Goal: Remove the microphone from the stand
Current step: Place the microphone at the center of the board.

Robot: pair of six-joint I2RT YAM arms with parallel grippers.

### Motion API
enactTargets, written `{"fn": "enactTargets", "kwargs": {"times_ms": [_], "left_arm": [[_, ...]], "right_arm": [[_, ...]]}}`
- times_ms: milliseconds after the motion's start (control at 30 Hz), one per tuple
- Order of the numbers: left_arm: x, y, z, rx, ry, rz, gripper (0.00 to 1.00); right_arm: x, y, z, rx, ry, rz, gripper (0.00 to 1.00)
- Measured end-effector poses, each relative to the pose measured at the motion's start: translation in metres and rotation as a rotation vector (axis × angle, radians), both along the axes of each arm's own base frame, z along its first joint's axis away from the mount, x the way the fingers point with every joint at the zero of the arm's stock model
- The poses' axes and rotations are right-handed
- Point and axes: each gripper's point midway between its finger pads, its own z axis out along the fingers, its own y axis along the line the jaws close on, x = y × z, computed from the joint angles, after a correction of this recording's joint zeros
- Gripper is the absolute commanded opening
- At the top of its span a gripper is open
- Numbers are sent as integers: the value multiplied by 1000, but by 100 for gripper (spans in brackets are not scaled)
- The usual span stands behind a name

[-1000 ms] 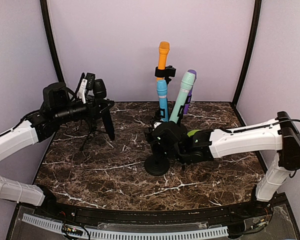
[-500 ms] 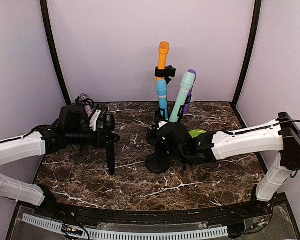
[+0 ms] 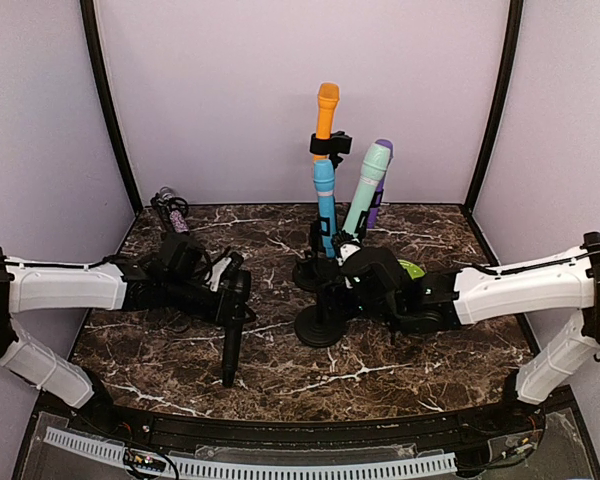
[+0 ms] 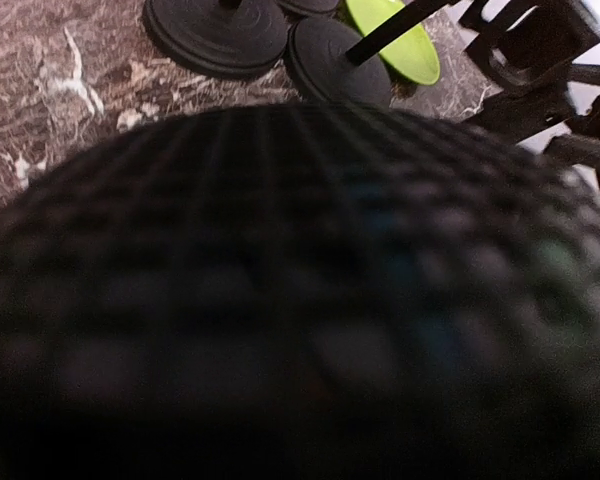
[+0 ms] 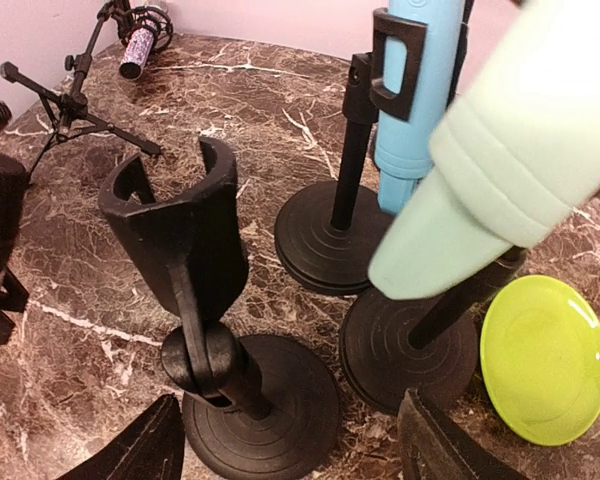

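The black microphone (image 3: 230, 340) is out of its stand and hangs low over the front left of the table, tail toward the near edge. My left gripper (image 3: 227, 300) is shut on it just below the head. Its grille head (image 4: 300, 300) fills the left wrist view and hides the fingers. The black stand (image 3: 316, 327) sits mid-table, and its clip (image 5: 180, 225) is empty and tilted. My right gripper (image 5: 290, 455) is open, with its fingers near the stand's upright post and not touching it.
Behind the stand, other stands hold an orange microphone (image 3: 327, 105), a blue one (image 3: 324, 195), a mint one (image 3: 366, 190) and a purple one (image 3: 382, 150). A lime disc (image 5: 545, 355) lies to the right. A small tripod (image 5: 75, 100) and a sparkly microphone (image 3: 172, 212) are at the back left.
My left arm has swung the black microphone down from the back left to low over the front of the table. My right gripper has opened off the stand and drawn back slightly to the right.
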Motion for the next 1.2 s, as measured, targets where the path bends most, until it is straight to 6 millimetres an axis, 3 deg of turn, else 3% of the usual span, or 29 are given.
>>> {"fn": "enactTargets", "kwargs": {"times_ms": [200, 400, 700, 1200], "left_arm": [[-9, 0, -34, 69, 99, -12, 19], [-6, -4, -47, 99, 134, -11, 29], [-6, 0, -71, 157, 173, 6, 41], [-5, 2, -83, 184, 184, 6, 57]], "right_arm": [[-6, -10, 13, 51, -24, 15, 85], [-5, -13, 14, 56, -43, 1, 85], [-7, -53, 28, 108, -115, -97, 89], [-5, -74, 17, 99, -128, -183, 89]]}}
